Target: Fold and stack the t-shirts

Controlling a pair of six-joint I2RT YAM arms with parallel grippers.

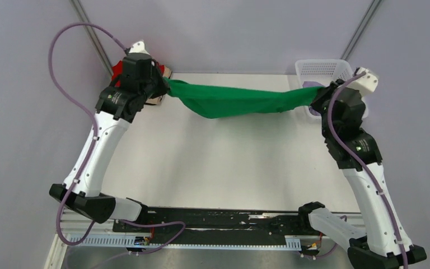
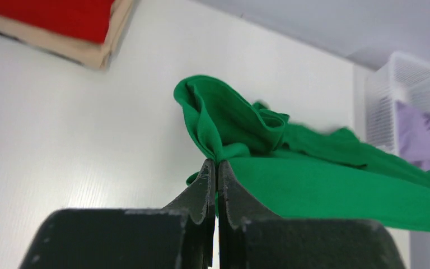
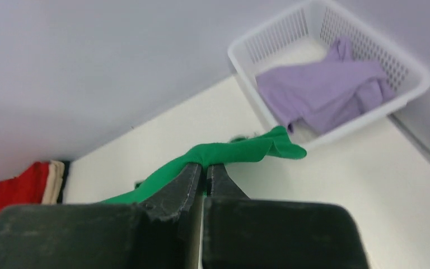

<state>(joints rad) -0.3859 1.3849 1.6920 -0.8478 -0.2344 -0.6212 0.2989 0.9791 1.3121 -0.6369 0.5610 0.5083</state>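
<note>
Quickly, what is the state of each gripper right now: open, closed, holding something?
Left gripper: closed, holding one end of the green t-shirt.
Right gripper: closed, holding the other end of the same green t-shirt.

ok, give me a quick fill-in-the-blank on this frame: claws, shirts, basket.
1. The green t-shirt is stretched between the left claw and the right claw, both ____ on it.
2. The lavender t-shirt lies ____ the white basket.
3. In the stack, the red t-shirt lies ____ the tan t-shirt.

Missing words: shut; inside; on top of.
</note>
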